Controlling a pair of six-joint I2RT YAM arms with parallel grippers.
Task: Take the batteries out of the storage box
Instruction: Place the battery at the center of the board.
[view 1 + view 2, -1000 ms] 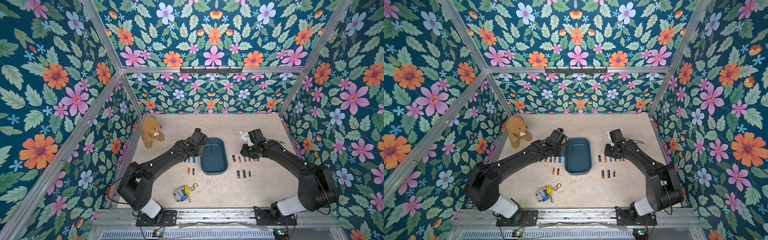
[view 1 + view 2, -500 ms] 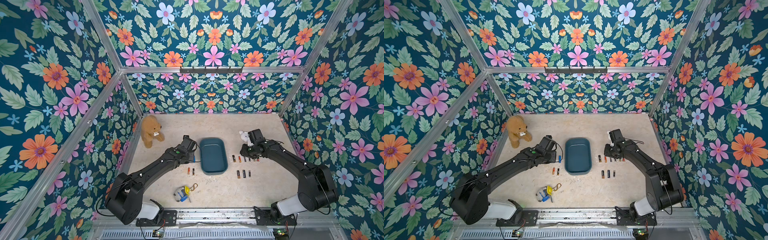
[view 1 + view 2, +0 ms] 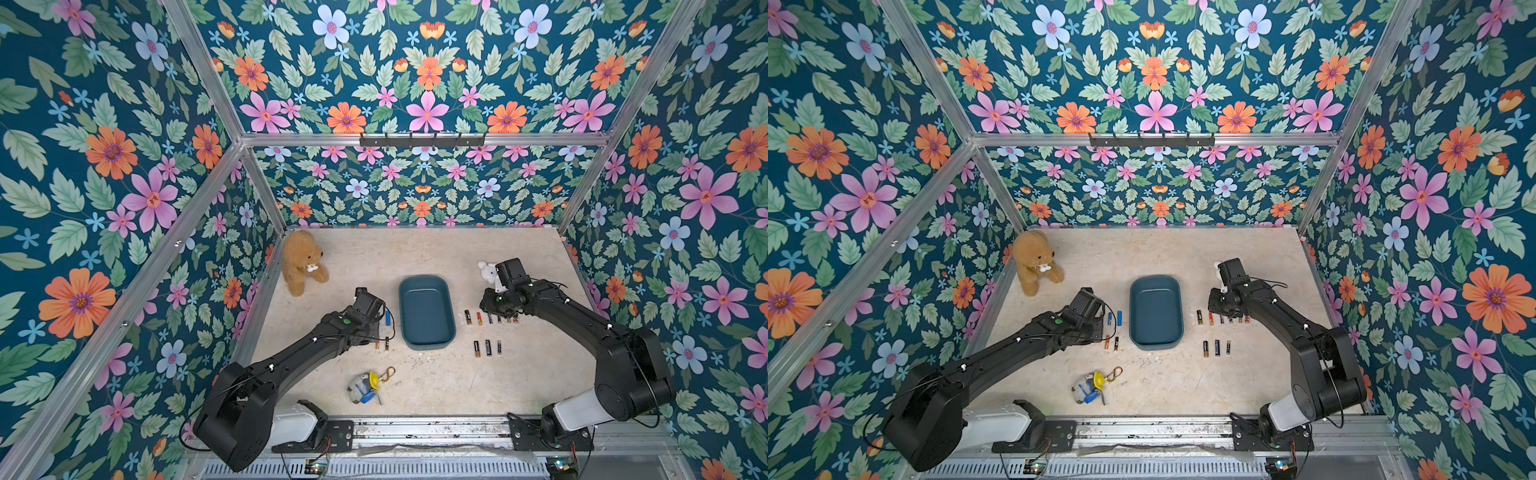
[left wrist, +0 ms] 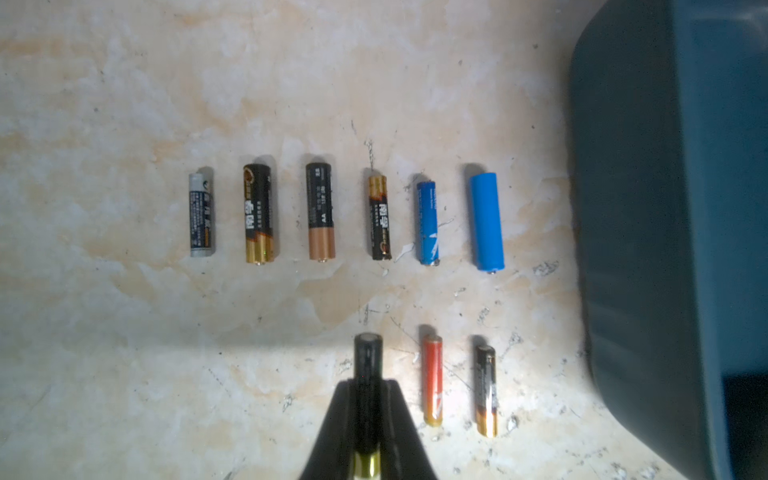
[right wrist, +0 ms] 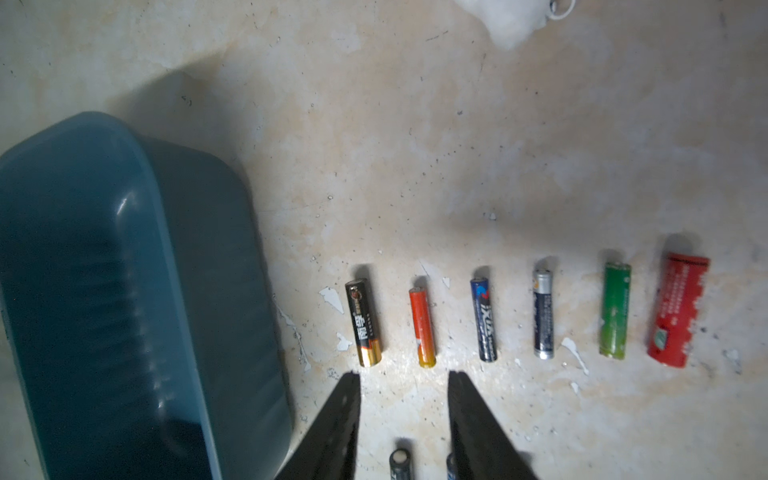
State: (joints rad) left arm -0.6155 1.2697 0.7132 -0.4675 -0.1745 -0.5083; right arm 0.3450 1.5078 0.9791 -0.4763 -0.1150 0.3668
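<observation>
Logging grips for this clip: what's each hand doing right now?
Left hand: closed on a black battery.
Right hand: open, holding nothing.

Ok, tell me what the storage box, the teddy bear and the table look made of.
The storage box: likely moulded plastic, dark teal, semi-gloss; light glints on its smooth rounded walls. The teddy bear: plush fabric, tan and fuzzy. The table: unclear; beige marbled matte surface, scratched and chipped white in spots, perhaps a printed coating.
</observation>
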